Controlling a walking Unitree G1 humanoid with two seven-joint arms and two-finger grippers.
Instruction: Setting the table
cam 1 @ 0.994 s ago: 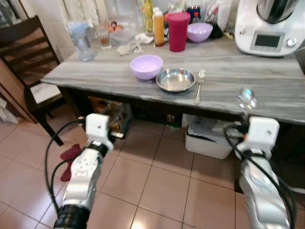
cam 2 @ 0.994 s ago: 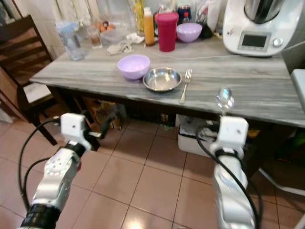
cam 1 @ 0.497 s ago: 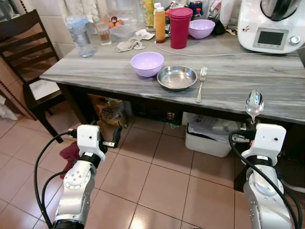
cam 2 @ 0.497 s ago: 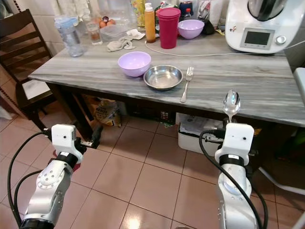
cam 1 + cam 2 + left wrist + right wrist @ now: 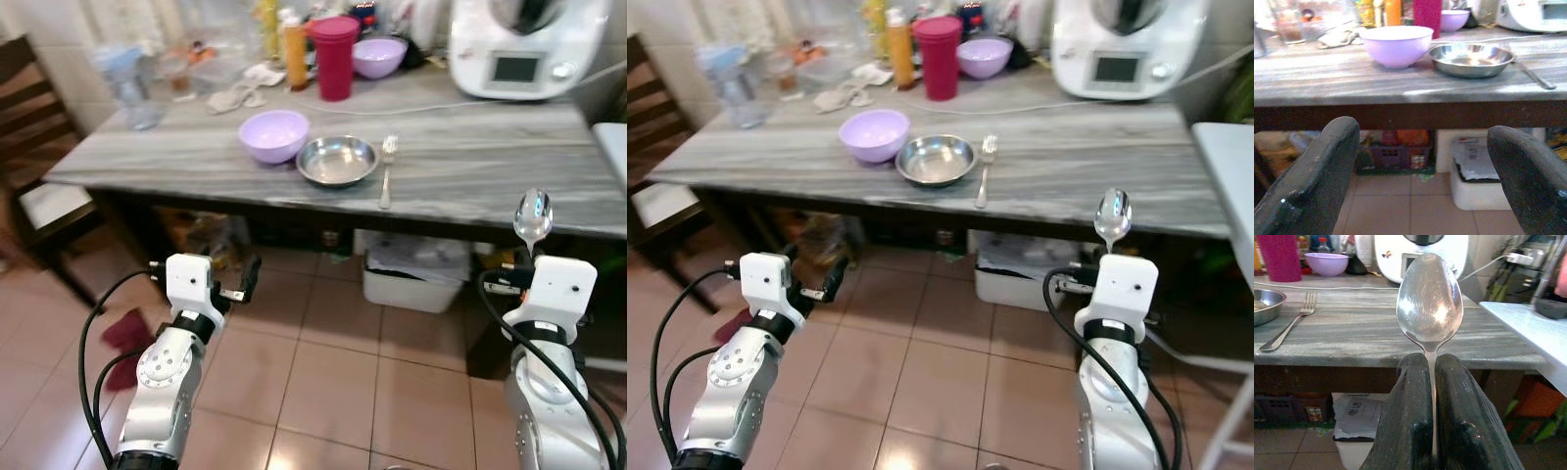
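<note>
Steel spoon (image 5: 1430,303) upright in our right jaws (image 5: 1431,382), short of the grey worktop (image 5: 490,166).

We clamp the spoon by its handle, bowl uppermost, just short of the worktop's front edge and well apart from the fork (image 5: 386,171), the steel plate (image 5: 337,160) and the lilac bowl (image 5: 273,134) already laid; our left jaws (image 5: 247,279) stand wide, holding nothing, over the tiled floor. We judge the main risks thus: the thin, smooth handle may swivel or slip in the narrow grip as we move it; the bowl may knock the worktop's edge on the way down; a careless set-down may nudge the fork. Behind the setting stand a red tumbler (image 5: 333,56), a second lilac bowl (image 5: 378,57), bottles and a white kitchen machine (image 5: 524,44) with its cable; a white box (image 5: 421,274) sits beneath, a dark chair (image 5: 651,186) at the left end.
</note>
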